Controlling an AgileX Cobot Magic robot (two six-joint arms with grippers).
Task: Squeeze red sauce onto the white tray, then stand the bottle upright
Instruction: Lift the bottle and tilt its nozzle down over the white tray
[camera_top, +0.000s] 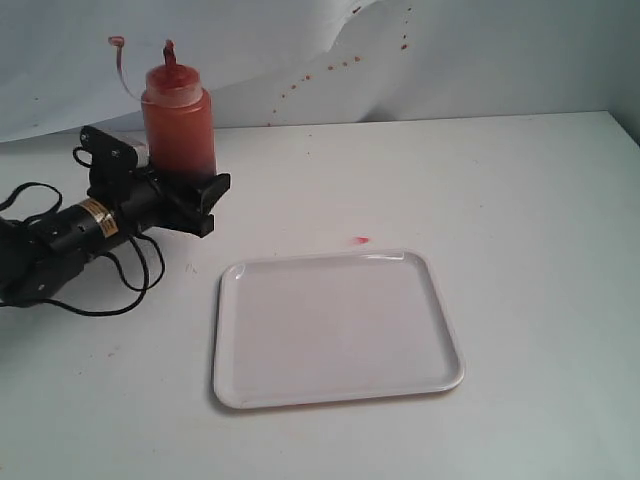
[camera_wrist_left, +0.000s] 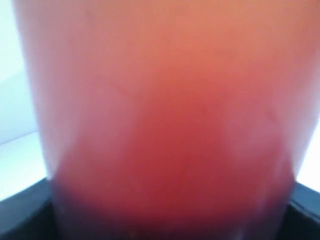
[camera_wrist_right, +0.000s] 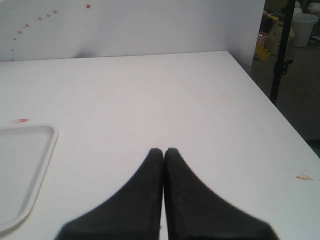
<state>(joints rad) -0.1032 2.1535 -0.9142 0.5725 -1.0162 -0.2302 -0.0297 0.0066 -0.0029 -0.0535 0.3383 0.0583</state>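
The bottle (camera_top: 179, 122), translucent red-orange with a pale domed cap and thin nozzle, is held upright above the back left of the table. My left gripper (camera_top: 190, 190) is around its lower part, one black finger in front of the base. In the left wrist view the bottle (camera_wrist_left: 165, 110) fills the frame, with dark fingers (camera_wrist_left: 20, 212) pressed against both of its sides. The white tray (camera_top: 230, 330) lies flat at the centre, and no blob of red sauce shows on it. My right gripper (camera_wrist_right: 164, 151) is shut and empty over bare table beside the tray's (camera_wrist_right: 49, 140) corner.
A small pinkish smear (camera_top: 360, 241) marks the table just behind the tray. Red specks dot the white backdrop (camera_top: 330, 68). Black cables (camera_top: 120, 285) trail from the left arm. The table's right edge (camera_wrist_right: 280, 110) drops off to the floor.
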